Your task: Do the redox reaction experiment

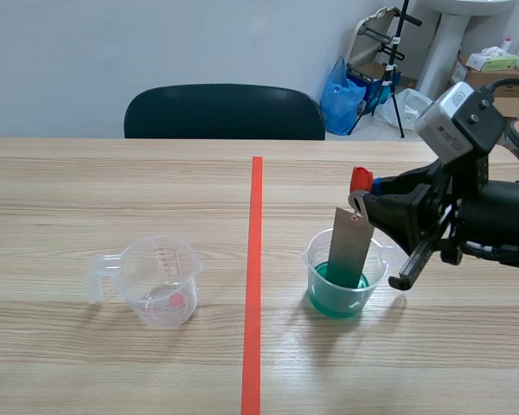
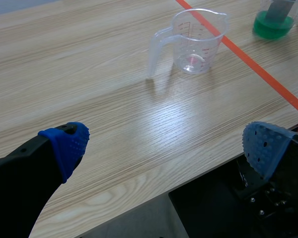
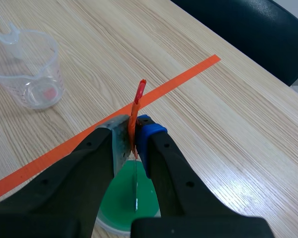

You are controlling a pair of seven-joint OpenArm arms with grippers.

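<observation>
The right gripper [image 3: 135, 144] pinches a metal strip [image 1: 350, 246] in the green cup [image 1: 337, 303], with the clear cup [image 1: 160, 281] at nine o'clock. The left gripper [image 2: 164, 147] has its fingers apart.

Right arm [image 1: 502, 216] enters scene view from 3 o'clock, roughly level. Right black two-finger end effector [image 1: 364, 197] points toward 9 o'clock, fingers clamped on thin grey metal strip with red top tab [image 1: 350, 246]. Left black end effector [image 2: 164, 144] angled downward, blue dotted pads [image 2: 67, 144] spread wide, gripping nothing.
</observation>
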